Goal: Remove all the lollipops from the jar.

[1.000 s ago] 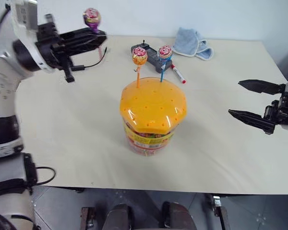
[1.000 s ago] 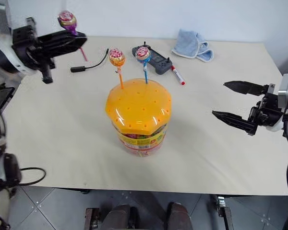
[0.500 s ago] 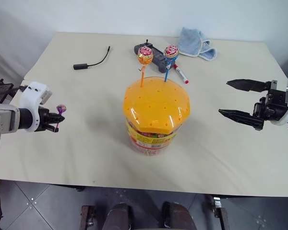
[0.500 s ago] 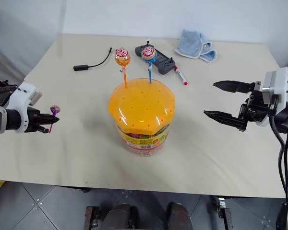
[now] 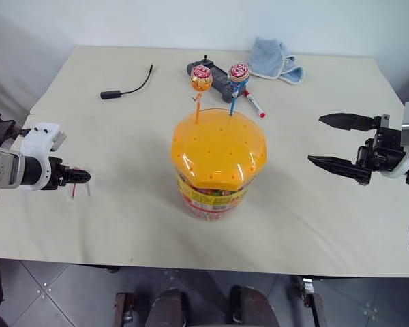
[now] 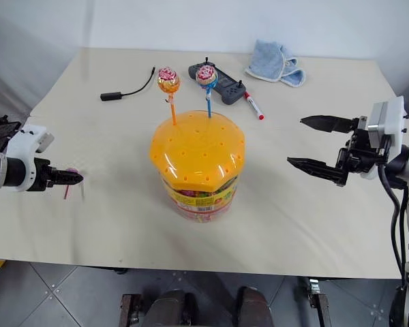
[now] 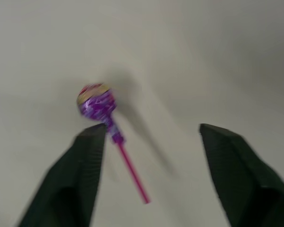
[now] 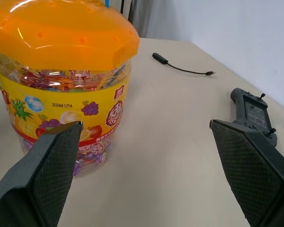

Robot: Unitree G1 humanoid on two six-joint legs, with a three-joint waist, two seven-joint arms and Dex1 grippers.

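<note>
**Purple lollipop let go at the left edge of the tabletop**

A second ago the left pincer (image 7: 149, 137) held the purple lollipop (image 7: 96, 102) high above the tabletop (image 5: 109, 157), clamped shut; now it sits low with its fingers spread, the lollipop loose just beyond its tips. The orange lollipop (image 5: 200, 78) and blue lollipop (image 5: 238, 73) stand in the jar (image 5: 217, 163) lid, well apart from it. The right pincer (image 5: 346, 142) hangs wide open, empty, beside the jar.

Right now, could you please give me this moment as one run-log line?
left gripper: open over purple lollipop | right gripper: open | orange lollipop, blue lollipop: in jar lid
</note>
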